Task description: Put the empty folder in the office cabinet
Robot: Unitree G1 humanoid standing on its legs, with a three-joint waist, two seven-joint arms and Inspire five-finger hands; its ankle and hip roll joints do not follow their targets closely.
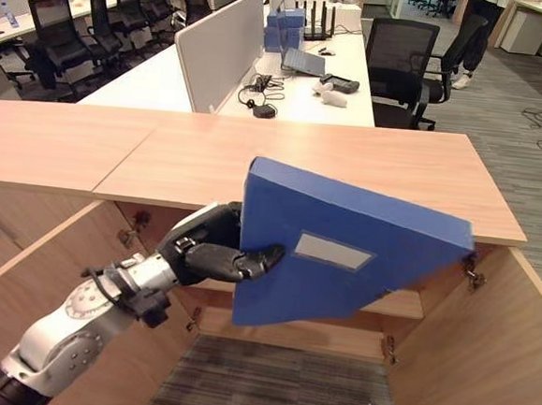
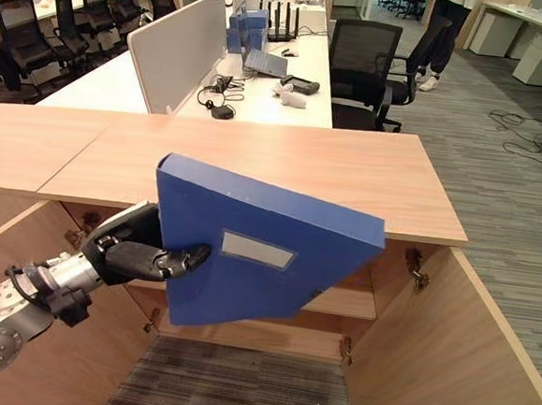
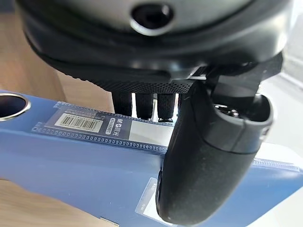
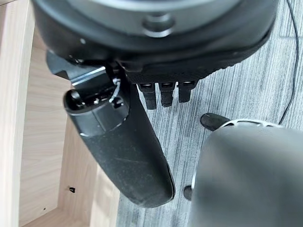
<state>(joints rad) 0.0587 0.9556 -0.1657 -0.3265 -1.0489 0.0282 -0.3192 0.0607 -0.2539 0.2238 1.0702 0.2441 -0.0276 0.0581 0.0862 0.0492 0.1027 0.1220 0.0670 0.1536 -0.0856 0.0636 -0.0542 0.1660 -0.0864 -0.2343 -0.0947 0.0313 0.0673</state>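
Observation:
A blue folder (image 1: pixel 347 251) with a pale label hangs tilted in front of the open wooden cabinet (image 1: pixel 283 166), its upper edge slanting and rising above the cabinet top's front edge. My left hand (image 1: pixel 213 248) is shut on the folder's left edge, thumb across the front and fingers behind. In the left wrist view the thumb (image 3: pixel 208 161) presses on the blue folder (image 3: pixel 71 156), whose spine carries a barcode label. My right hand (image 4: pixel 128 146) hangs low beside the cabinet's right door, over the carpet, fingers relaxed and holding nothing.
Both cabinet doors stand wide: the left door (image 1: pixel 48 288) and the right door (image 1: pixel 484 360). A shelf (image 1: pixel 394 304) shows inside behind the folder. Beyond the cabinet are a white desk (image 1: pixel 289 91) with a divider and devices, black office chairs (image 1: pixel 399 67), and a person's legs (image 1: pixel 473 40).

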